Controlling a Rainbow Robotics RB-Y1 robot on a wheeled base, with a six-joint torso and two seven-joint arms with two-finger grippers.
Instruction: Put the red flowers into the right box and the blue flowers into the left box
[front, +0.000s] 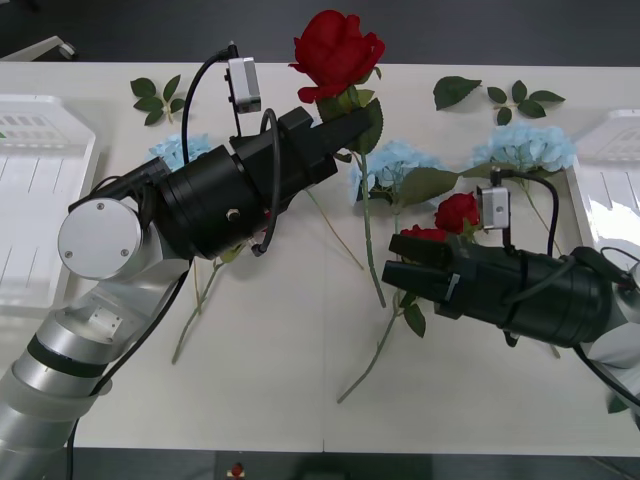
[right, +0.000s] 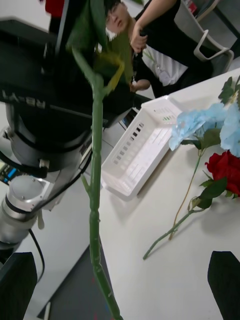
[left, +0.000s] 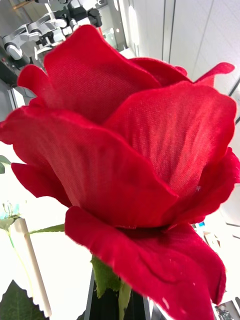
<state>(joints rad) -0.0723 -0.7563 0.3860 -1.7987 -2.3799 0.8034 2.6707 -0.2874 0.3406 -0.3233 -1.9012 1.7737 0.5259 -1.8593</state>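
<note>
Above the table, left gripper (front: 345, 130) clamps a red rose (front: 336, 50) just under its bloom.
Right gripper (front: 400, 258) moves with fingers apart toward the dangling stem (right: 95, 200), which could snag during handover.

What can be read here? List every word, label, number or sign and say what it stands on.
"RB-Y1": pale lettering on the black casing of the left arm, in the right wrist view; it is turned and partly cut off, so the reading is not certain.
Nothing readable stands on the left box, the right box or the wrist camera modules.
</note>
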